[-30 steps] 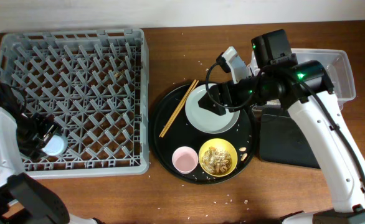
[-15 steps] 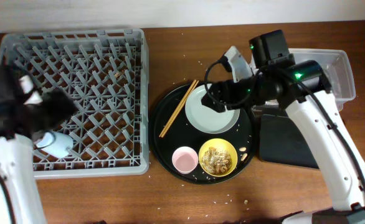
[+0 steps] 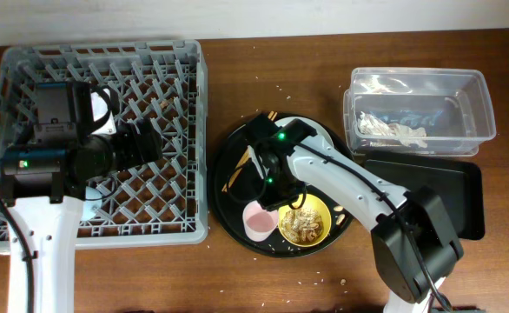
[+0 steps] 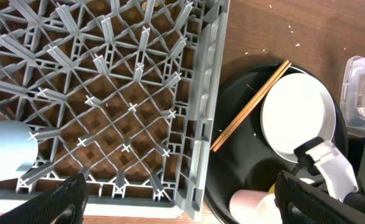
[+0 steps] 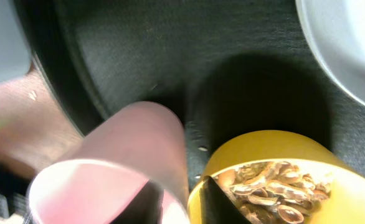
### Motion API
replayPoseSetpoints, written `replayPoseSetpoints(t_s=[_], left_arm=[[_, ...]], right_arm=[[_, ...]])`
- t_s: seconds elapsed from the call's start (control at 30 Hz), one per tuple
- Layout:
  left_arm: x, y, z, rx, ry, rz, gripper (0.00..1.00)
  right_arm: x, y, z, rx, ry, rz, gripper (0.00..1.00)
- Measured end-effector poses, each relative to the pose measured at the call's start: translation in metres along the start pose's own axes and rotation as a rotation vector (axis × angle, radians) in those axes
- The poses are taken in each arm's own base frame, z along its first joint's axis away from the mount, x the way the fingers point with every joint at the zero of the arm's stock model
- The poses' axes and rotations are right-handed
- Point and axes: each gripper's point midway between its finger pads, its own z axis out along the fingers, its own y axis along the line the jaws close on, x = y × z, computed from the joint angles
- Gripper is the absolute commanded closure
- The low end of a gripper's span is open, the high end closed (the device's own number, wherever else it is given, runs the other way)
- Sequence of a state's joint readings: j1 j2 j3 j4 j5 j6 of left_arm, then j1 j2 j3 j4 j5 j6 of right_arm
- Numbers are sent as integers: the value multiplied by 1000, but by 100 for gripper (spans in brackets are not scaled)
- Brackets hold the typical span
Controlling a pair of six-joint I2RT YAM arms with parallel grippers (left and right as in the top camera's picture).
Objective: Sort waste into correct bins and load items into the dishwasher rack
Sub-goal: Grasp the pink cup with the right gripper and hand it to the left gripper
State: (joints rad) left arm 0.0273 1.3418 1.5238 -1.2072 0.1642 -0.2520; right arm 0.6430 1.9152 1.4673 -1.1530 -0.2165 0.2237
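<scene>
The pink cup (image 5: 108, 162) stands on the round black tray beside the yellow bowl (image 5: 282, 146) of brown scraps (image 5: 263, 186). My right gripper (image 5: 182, 202) is closing on the pink cup's wall, one finger inside and one outside against the bowl. Overhead, the right gripper (image 3: 267, 204) sits above the pink cup (image 3: 256, 224). My left gripper (image 4: 182, 205) hangs wide open and empty over the dishwasher rack (image 4: 207, 93). The light blue cup (image 4: 5, 152) lies in the rack. The plate (image 4: 298, 118) and chopsticks (image 4: 251, 106) rest on the round tray.
The round black tray (image 3: 228, 209) lies right of the rack (image 3: 201, 130). At the far right a clear tub (image 3: 485, 104) holds a crumpled napkin (image 3: 393, 128). A shallow black tray (image 3: 446, 200) lies in front of the tub. Crumbs dot the wooden table.
My left gripper opened, left the blue cup in the rack and swung right over the rack. My right arm came from the plate to the pink cup and began closing on its wall.
</scene>
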Motion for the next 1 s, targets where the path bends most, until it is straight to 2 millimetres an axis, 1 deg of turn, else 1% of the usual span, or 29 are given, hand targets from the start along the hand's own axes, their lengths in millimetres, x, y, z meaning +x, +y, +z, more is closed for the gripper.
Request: replayPoseSetpoints(t_s=[0.03,0.1,0.13,0.17,0.2,0.23,0.27,0.3,0.33,0.37,0.4,0.43,0.47,0.5,0.53,0.6,0.67,0.7,0.73,0.8,0.83,0.9,0.93,0.97,1.0], left_arm=[[0,0,0,0,0,0,5],[0,0,0,0,0,0,4],[0,0,0,1,0,0,1],[0,-1,0,7,1,0,1],[-5,-14,0,75,-16,9,1],[-11,-36,-2,200,-30,31,1],[-12,-56,-4,326,-20,64,1],[-12,-91,-10,545,4,134,1],[-5,-111,-12,699,61,166,1],[1,-125,-16,825,101,185,1],[8,-148,-26,1040,166,209,1],[14,-159,-31,1127,195,227,3],[26,-177,-45,1236,239,258,11],[41,-194,-58,1317,286,296,23],[47,-200,-63,1351,303,310,33],[49,-202,-70,1393,314,311,40],[49,-203,-73,1412,312,313,40],[49,-203,-74,1415,314,312,25],[49,-203,-74,1414,313,312,13],[49,-203,-74,1417,309,316,13],[48,-203,-74,1417,307,319,22],[46,-204,-73,1420,291,334,34],[46,-203,-73,1419,287,336,31],[45,-203,-72,1417,286,337,14],[45,-204,-72,1414,279,344,5]], right_arm=[[1,-3,2,16,1,-1,96],[2,-4,3,19,6,0,96],[3,-5,-2,17,14,7,96],[0,-7,-11,9,0,19,96],[-25,-12,-70,-112,-148,60,96],[-35,-16,-99,-152,-237,61,96],[-40,-12,-139,-272,-330,30,96],[-42,-6,-169,-377,-402,-20,96],[-40,-8,-202,-465,-490,-61,96],[-39,1,-220,-596,-535,-129,96],[-38,8,-237,-712,-579,-195,96],[-38,19,-258,-823,-640,-287,96],[-35,28,-268,-886,-663,-338,96],[-33,31,-273,-916,-675,-366,96],[-33,33,-276,-931,-683,-382,96],[-30,36,-281,-965,-689,-401,96],[-29,38,-283,-978,-688,-405,96],[-29,38,-283,-979,-687,-405,96],[-29,37,-282,-978,-686,-403,96],[-27,37,-279,-974,-666,-379,96],[-27,36,-278,-970,-663,-375,96],[-27,36,-278,-972,-661,-373,96],[-27,36,-278,-973,-660,-373,96],[-26,37,-278,-975,-660,-373,96],[-26,37,-278,-977,-655,-369,96]])
